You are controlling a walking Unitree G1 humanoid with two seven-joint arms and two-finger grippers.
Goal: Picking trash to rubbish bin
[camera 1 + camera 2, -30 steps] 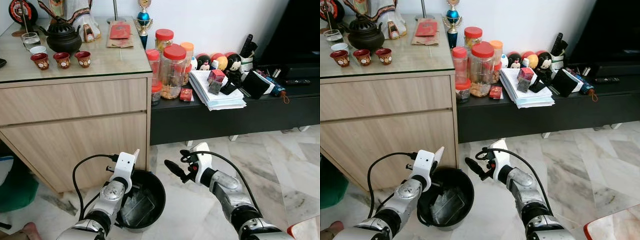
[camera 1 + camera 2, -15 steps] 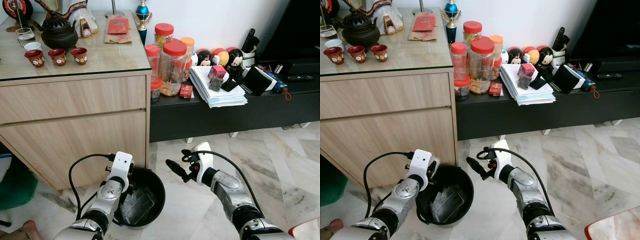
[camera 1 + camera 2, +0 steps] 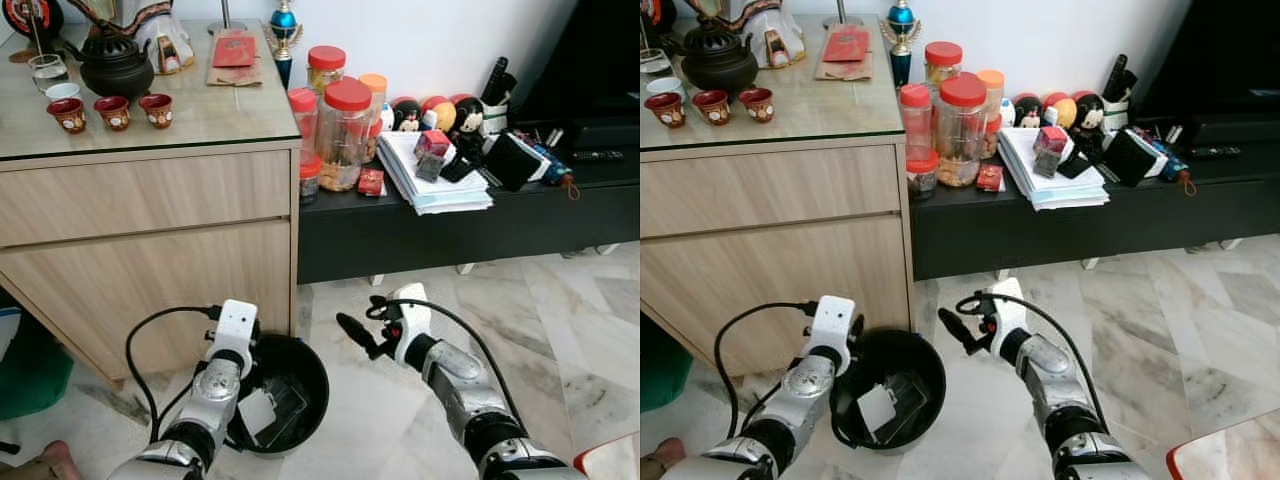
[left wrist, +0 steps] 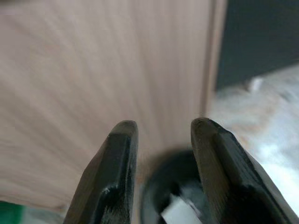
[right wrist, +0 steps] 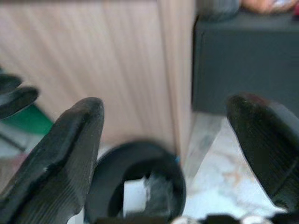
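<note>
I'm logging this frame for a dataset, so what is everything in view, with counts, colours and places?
Bin: one, black, floor by cabinet; white piece and clear plastic inside.
Cabinet: one, light wood.
Teapot: one, dark, cabinet top.
Cups: three, red, beside teapot.
Jars: several, red and orange lids, black bench.
Papers: one white stack, bench.
Floor: pale marble.
Left tool: open, at bin's rim.
Right tool: open, right of bin.

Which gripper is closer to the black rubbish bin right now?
Left. The left gripper hangs by the black rubbish bin's far left rim, fingers open; the right gripper hovers beside the bin, off to its right.
</note>
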